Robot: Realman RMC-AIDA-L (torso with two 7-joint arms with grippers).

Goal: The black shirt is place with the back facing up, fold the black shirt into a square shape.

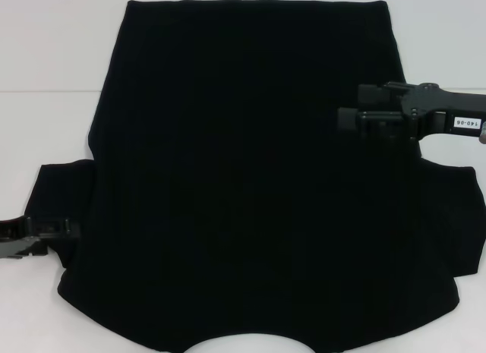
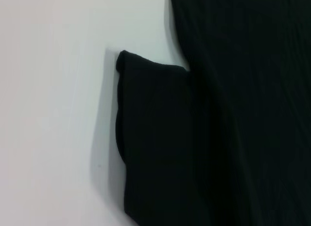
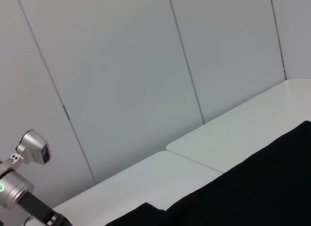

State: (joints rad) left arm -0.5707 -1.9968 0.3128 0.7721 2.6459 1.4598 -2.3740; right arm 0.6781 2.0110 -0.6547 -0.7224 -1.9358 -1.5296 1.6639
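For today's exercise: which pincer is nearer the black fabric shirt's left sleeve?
Left. The left pincer sits at the black fabric shirt's left sleeve; the right pincer hovers over the opposite side.

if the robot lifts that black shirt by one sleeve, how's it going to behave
Probably floppy: the black shirt lies spread flat on the white table, so it would likely drape and sag from the left gripper at its sleeve. It looks light, yet may drag rather than slide. The right gripper hovers above it.
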